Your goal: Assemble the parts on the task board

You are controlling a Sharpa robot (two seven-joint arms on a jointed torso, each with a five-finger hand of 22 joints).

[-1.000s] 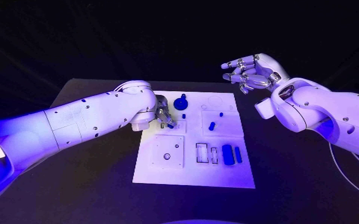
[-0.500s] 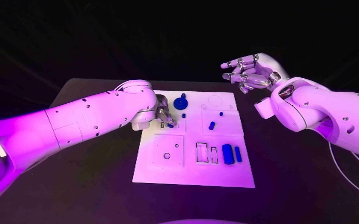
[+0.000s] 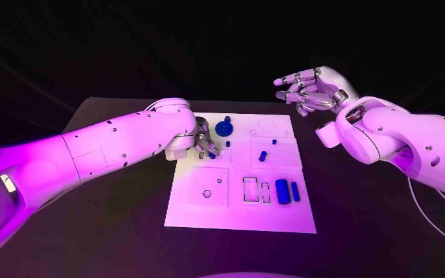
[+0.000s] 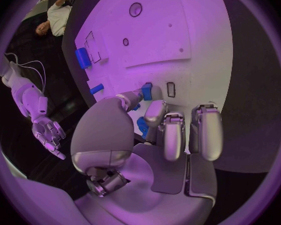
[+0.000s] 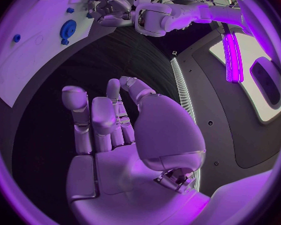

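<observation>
Two hands show in the head view: the left hand (image 3: 203, 141) reaches down onto the task board's (image 3: 243, 217) far left, the right hand (image 3: 310, 91) hovers spread beyond the desk (image 3: 111, 226). Left wrist view: fingertips (image 4: 154, 112) pinch a small blue part (image 4: 146, 91). Right wrist view: fingers (image 5: 93, 117) apart, holding nothing.

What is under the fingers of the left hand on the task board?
In the left wrist view, the left hand pinches a small blue part over the task board, beside a small rectangular slot. The board surface directly beneath the fingers is covered.
</observation>
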